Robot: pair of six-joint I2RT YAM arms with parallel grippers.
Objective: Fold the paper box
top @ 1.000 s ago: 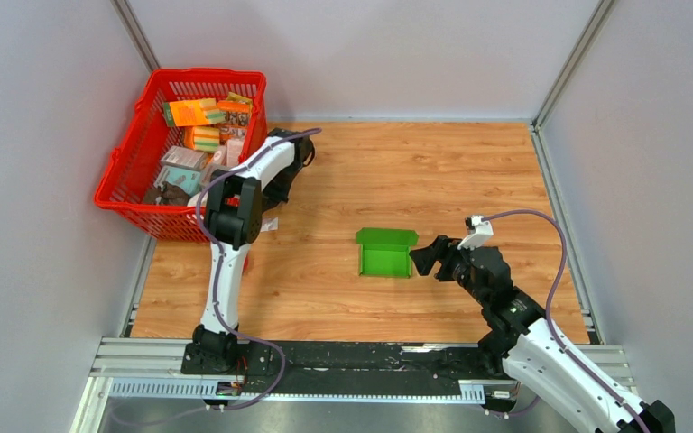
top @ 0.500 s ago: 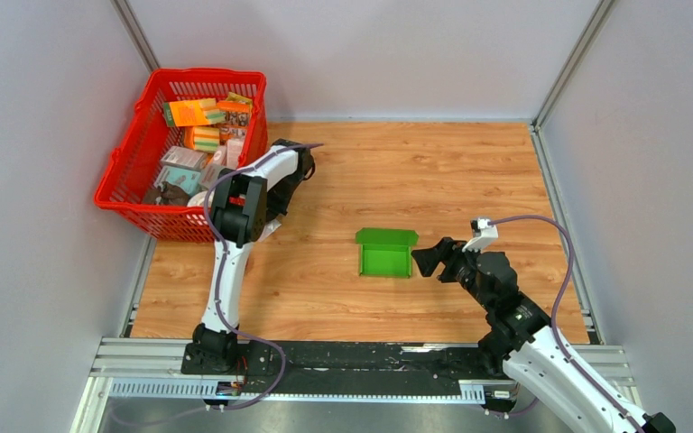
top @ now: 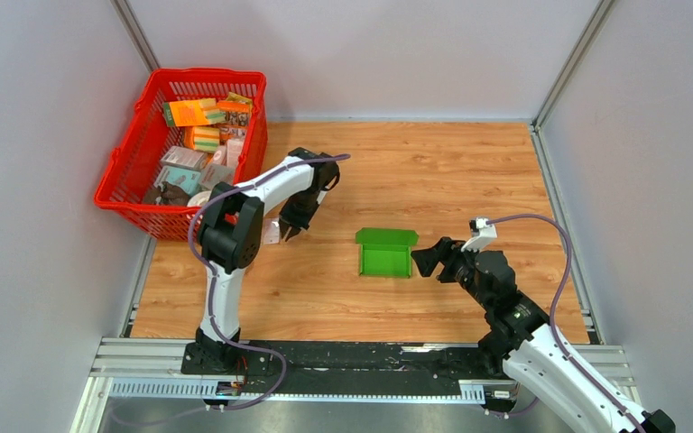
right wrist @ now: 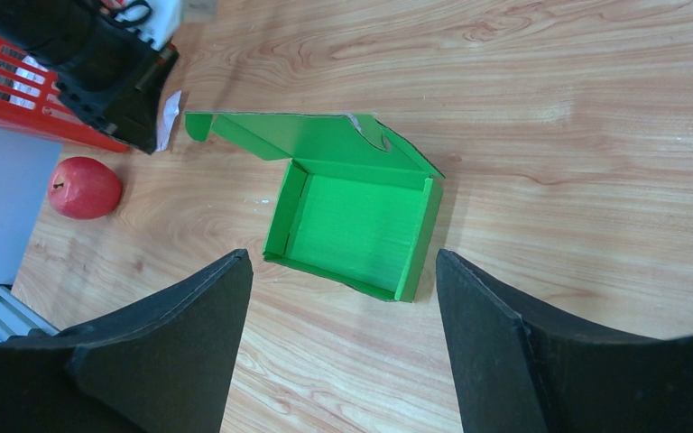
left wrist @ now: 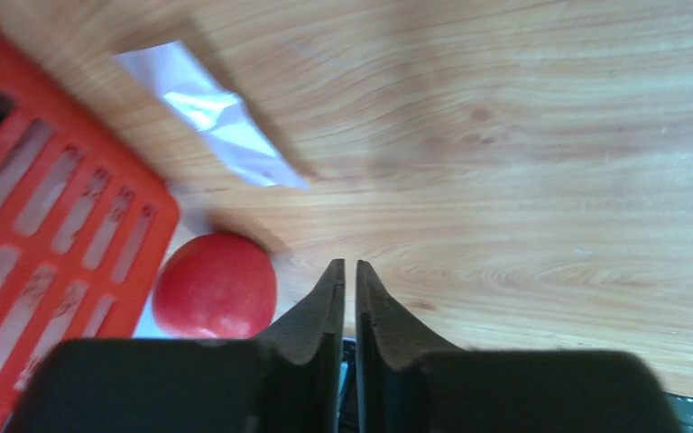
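The paper box (top: pixel 385 253) is bright green card, formed into an open tray with its lid flap standing up at a slant behind it, on the wooden table. In the right wrist view the box (right wrist: pixel 354 221) lies just ahead of my fingers. My right gripper (top: pixel 424 260) is open and empty, just right of the box and not touching it; its jaws (right wrist: pixel 341 259) stand wide apart. My left gripper (top: pixel 287 231) is shut and empty, low over the table to the left of the box. In its own view the fingers (left wrist: pixel 350 271) are pressed almost together.
A red basket (top: pixel 128 185) with several small packages stands at the back left. A red apple (left wrist: pixel 215 284) and a white paper scrap (left wrist: pixel 221 122) lie on the table beside the basket, near my left gripper. The apple also shows in the right wrist view (right wrist: pixel 84 187).
My left arm has swung away from the basket's side, right and toward the table's middle, with the gripper now nearer the box. The right arm and the box have barely moved.
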